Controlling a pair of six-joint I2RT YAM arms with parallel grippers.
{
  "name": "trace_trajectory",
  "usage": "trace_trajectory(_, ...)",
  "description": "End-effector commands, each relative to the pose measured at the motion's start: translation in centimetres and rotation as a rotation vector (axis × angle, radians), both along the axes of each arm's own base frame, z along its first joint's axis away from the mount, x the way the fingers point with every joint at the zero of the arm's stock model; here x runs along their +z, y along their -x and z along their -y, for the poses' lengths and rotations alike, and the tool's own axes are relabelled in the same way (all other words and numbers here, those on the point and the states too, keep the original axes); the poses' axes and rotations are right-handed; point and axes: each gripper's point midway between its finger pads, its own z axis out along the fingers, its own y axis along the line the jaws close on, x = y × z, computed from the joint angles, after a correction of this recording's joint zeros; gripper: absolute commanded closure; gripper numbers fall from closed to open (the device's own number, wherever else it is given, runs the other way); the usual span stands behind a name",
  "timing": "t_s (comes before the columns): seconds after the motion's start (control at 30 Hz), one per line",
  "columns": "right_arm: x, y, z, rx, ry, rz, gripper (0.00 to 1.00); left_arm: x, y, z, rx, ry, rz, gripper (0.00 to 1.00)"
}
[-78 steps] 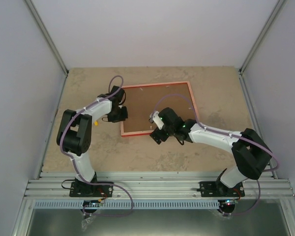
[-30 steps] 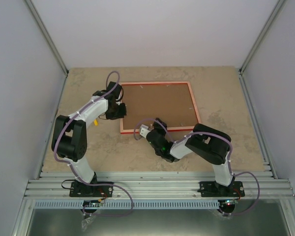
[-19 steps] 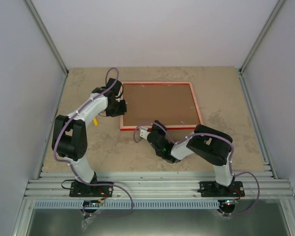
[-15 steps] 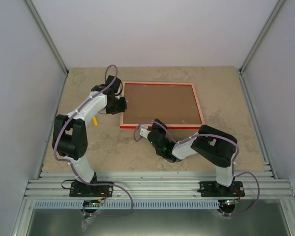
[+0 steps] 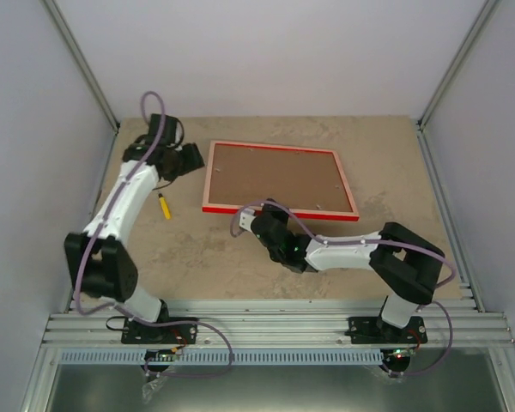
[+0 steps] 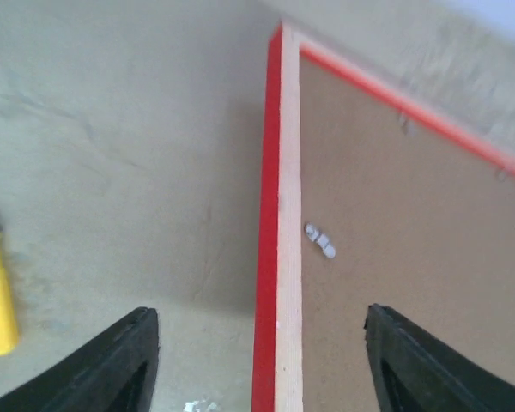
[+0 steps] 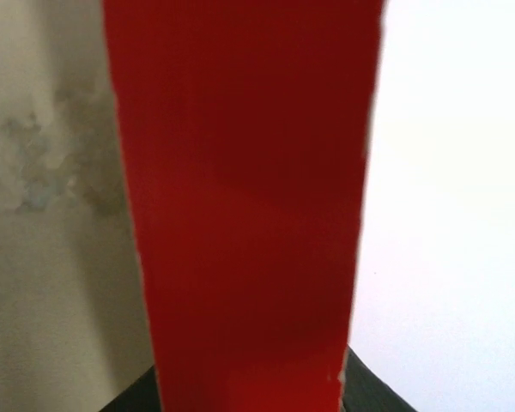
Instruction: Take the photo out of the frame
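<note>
Your left gripper (image 5: 187, 157) hung just off the frame's (image 5: 326, 213) ten o'clock corner, fingers spread wide, touching nothing. A yellow tool (image 5: 164, 206) lay at the gripper's six o'clock on the table (image 5: 386, 163). The frame lay back-up, its brown backing board (image 5: 275, 176) hiding the photo. At the frame's six o'clock, your right gripper (image 5: 251, 219) was clamped on the red near edge.

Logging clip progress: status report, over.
Left gripper open. Right gripper shut on thin red picture frame, near edge. Brown backing board up, in place; photo unseen.
</note>
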Motion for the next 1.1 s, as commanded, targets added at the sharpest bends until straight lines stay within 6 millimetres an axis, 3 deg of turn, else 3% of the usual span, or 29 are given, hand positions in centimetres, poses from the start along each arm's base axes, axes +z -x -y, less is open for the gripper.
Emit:
trace_trajectory(0.0, 6.6, 0.3, -2.2, 0.02, -0.293, -0.043, 1.0, 7.9, 0.6, -3.5, 0.119, 0.0, 0.225, 0.27)
trace_trajectory(0.17, 11.1, 0.7, -2.9, 0.04, -0.403, -0.074, 1.0, 11.2, 2.6, -5.3, 0.198, -0.027, 0.346, 0.15)
trace_trajectory(0.43, 17.3, 1.1, -3.7, 0.09, -0.604, -0.14, 0.99, 12.5, 4.8, -7.7, 0.308, -0.082, 0.421, 0.01)
trace_trajectory(0.8, 24.5, 2.1, -3.0, 0.182, -0.915, -0.255, 0.99, 14.6, 5.7, -9.3, 0.364, -0.139, 0.462, 0.0)
trace_trajectory(1.07, 28.1, 2.4, -1.4, 0.232, -1.152, -0.376, 1.0, 14.2, 5.5, -8.3, 0.319, -0.107, 0.459, 0.0)
